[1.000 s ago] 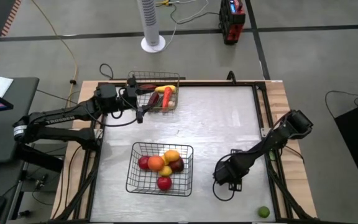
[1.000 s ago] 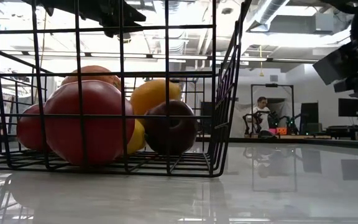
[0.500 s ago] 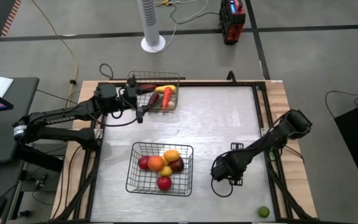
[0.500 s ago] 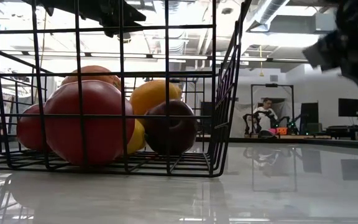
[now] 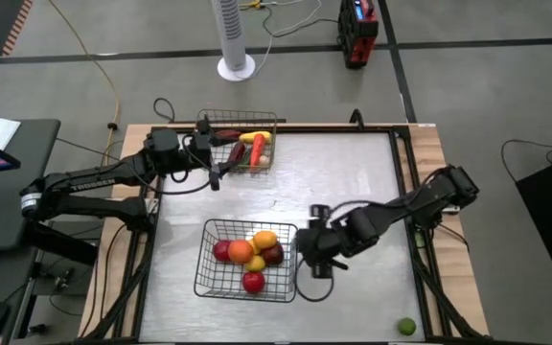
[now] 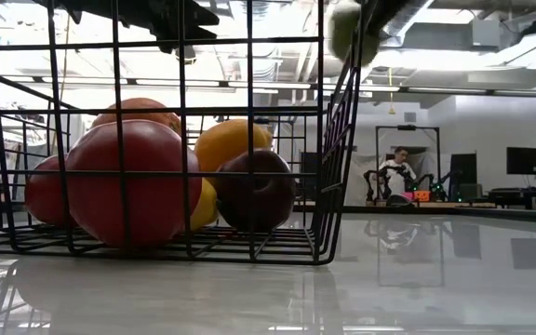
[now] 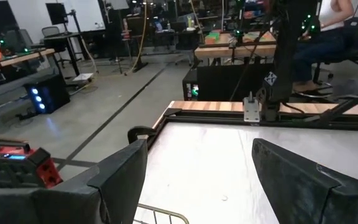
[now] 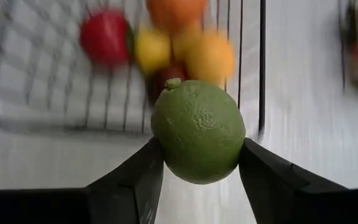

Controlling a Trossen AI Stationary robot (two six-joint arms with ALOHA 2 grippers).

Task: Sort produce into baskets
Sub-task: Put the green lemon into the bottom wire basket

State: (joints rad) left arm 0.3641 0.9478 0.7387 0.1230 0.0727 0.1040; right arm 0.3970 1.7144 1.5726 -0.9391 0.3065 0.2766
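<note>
My right gripper (image 5: 307, 251) is shut on a green lime (image 8: 197, 130), just right of the near wire basket (image 5: 211, 278). That basket holds several round red, orange and yellow fruits (image 5: 249, 251). In the low view the lime (image 6: 347, 28) shows high up by the basket's right wall. My left gripper (image 5: 218, 171) is open and empty (image 7: 197, 180) beside the far basket (image 5: 268, 123), which holds long red and yellow produce (image 5: 247, 146). A second lime (image 5: 406, 327) lies on the table's near right corner. My right gripper pinches the lime's two opposite sides (image 8: 235, 149) between its two fingers (image 8: 263, 180). The fingers come from the table's right side, slanting down. The lime is lifted clear of the table, its stem end (image 8: 173, 82) pointing away from the wrist.
The steel tabletop (image 5: 343, 182) lies bare between the two baskets and to the right. A black frame rail (image 5: 405, 163) runs along the table's right edge. A person (image 6: 394, 167) sits far back in the room.
My right gripper has gone toward the table's left edge and up with the lime, from the near right of the table to the near basket's right wall. The lime stays pinched and clear of the table.
</note>
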